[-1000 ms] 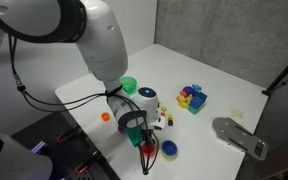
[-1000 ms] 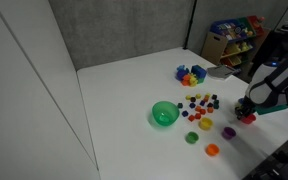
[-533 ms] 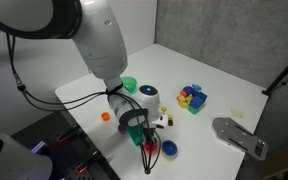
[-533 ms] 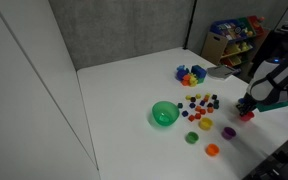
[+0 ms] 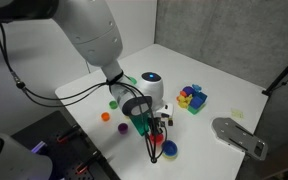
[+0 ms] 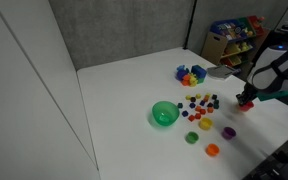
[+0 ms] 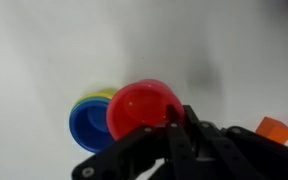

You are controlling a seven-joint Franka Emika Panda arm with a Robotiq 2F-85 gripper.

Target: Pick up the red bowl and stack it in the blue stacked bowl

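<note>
The red bowl (image 7: 139,106) hangs in my gripper (image 7: 172,118), whose fingers are shut on the bowl's rim. It is held above the table, overlapping the right side of the blue stacked bowl (image 7: 88,123) in the wrist view. The blue bowl sits in a stack with yellow and green rims showing beneath it. In an exterior view the red bowl (image 5: 156,143) is just beside the blue bowl (image 5: 170,150) near the table's front edge. In an exterior view the red bowl (image 6: 246,103) hangs under the gripper; the blue bowl is hidden there.
A larger green bowl (image 6: 164,114) sits mid-table. Small cups stand near it: purple (image 6: 228,131), orange (image 6: 212,150), yellow-green (image 6: 205,125). Several small loose blocks (image 6: 199,103) and a pile of coloured blocks (image 5: 191,97) lie further back. An orange block (image 7: 272,127) lies near the gripper.
My gripper has lifted the red bowl off the table and carried it sideways toward the blue bowl. The other objects have not moved.
</note>
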